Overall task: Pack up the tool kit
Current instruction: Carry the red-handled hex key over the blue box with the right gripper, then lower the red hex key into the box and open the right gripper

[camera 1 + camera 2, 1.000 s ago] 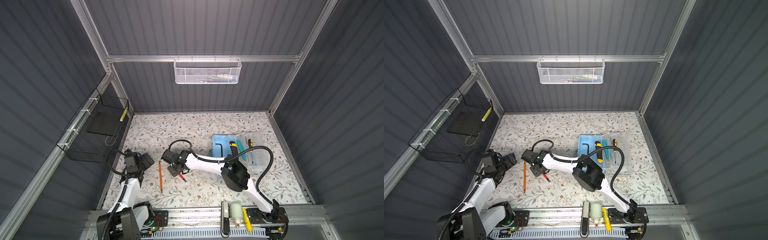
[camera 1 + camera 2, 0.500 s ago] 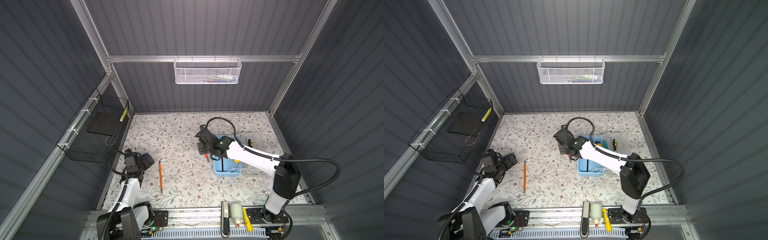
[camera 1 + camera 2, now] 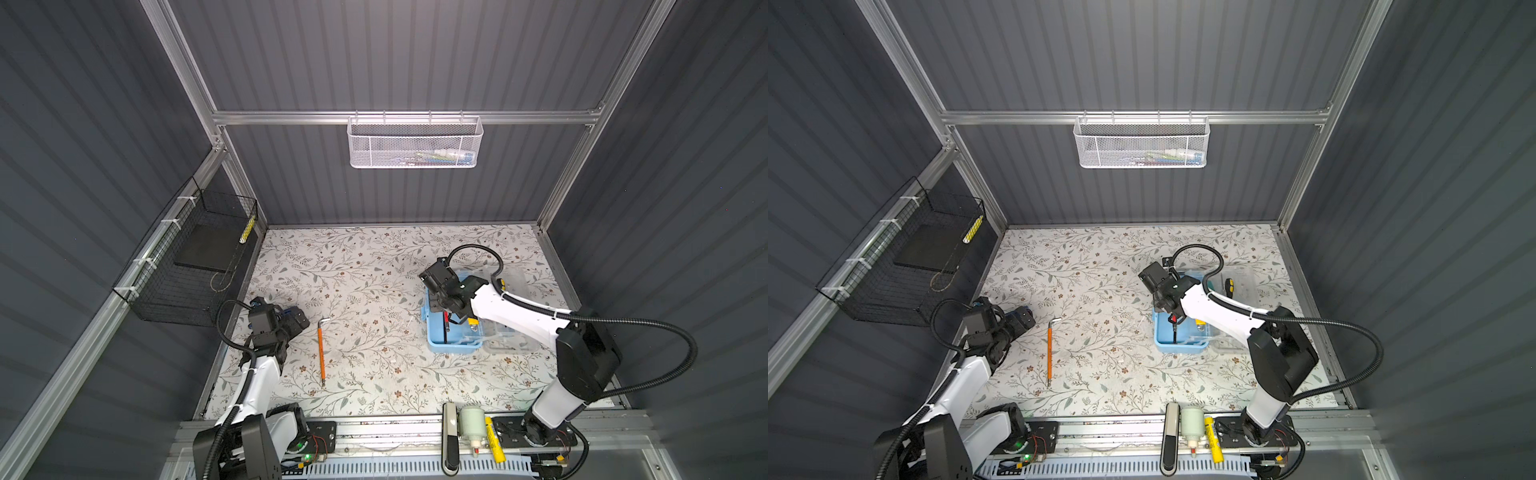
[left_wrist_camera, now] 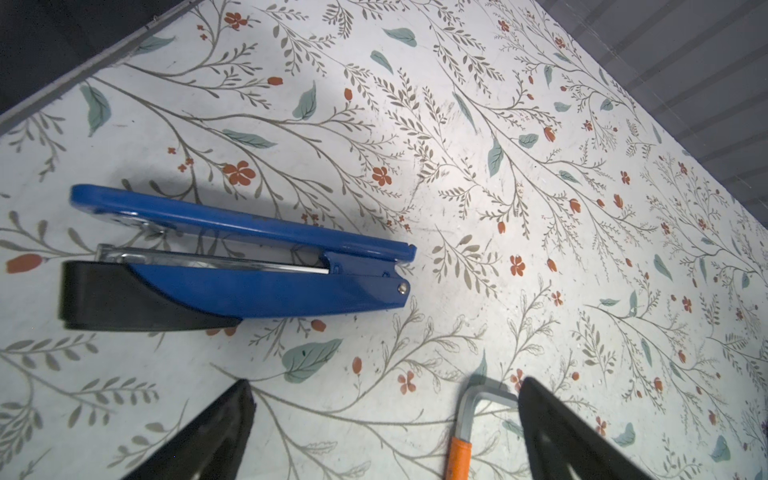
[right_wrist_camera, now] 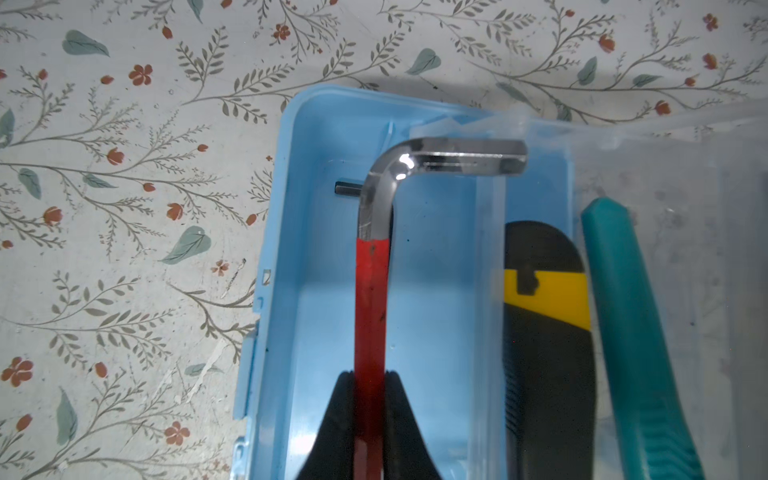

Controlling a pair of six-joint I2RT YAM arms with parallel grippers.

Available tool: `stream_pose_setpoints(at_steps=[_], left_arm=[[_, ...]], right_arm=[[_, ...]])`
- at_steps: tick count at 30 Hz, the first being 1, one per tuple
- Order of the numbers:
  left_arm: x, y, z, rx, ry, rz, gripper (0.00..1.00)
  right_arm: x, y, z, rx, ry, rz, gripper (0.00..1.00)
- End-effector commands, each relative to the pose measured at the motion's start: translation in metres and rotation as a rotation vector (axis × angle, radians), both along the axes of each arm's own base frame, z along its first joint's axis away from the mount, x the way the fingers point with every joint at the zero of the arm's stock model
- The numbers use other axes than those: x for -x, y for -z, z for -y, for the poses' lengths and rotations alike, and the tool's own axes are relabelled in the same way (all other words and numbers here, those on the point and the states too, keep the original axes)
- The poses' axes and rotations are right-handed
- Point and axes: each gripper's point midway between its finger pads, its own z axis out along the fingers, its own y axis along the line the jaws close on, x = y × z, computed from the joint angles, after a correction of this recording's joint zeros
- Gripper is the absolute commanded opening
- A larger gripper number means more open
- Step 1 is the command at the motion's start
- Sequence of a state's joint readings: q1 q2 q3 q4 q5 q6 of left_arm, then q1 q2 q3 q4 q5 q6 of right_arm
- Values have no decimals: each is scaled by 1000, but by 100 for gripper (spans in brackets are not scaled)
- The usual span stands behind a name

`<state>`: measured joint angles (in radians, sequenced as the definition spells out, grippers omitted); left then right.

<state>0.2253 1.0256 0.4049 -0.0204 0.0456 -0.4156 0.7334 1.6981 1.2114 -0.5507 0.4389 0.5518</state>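
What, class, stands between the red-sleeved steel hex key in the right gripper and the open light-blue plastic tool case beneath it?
Nothing visible blocks it. The right gripper holds the red-sleeved hex key over the light-blue plastic case, whose see-through lid lies open. A thin black hex key and a black-and-yellow tool lie on the case floor beneath.

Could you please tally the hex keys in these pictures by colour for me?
Red hex key: 1, held by the right gripper over the tool kit
Orange hex key: 1, on the table
Black hex key: 1, inside the tool kit
Total: 3
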Motion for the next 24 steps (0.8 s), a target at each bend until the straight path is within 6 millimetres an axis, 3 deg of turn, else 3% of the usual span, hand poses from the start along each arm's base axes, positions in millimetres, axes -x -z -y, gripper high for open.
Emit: stream_pose_setpoints(at_steps=[1, 17, 24], left_arm=[[-4, -9, -6, -6, -19, 37, 99], [-4, -10, -6, -7, -17, 40, 99], [-3, -11, -6, -9, -19, 45, 100]], right_arm=[[-7, 14, -9, -26, 16, -1, 0], [-20, 56, -10, -109, 59, -102, 0], [-15, 69, -14, -120, 45, -186, 3]])
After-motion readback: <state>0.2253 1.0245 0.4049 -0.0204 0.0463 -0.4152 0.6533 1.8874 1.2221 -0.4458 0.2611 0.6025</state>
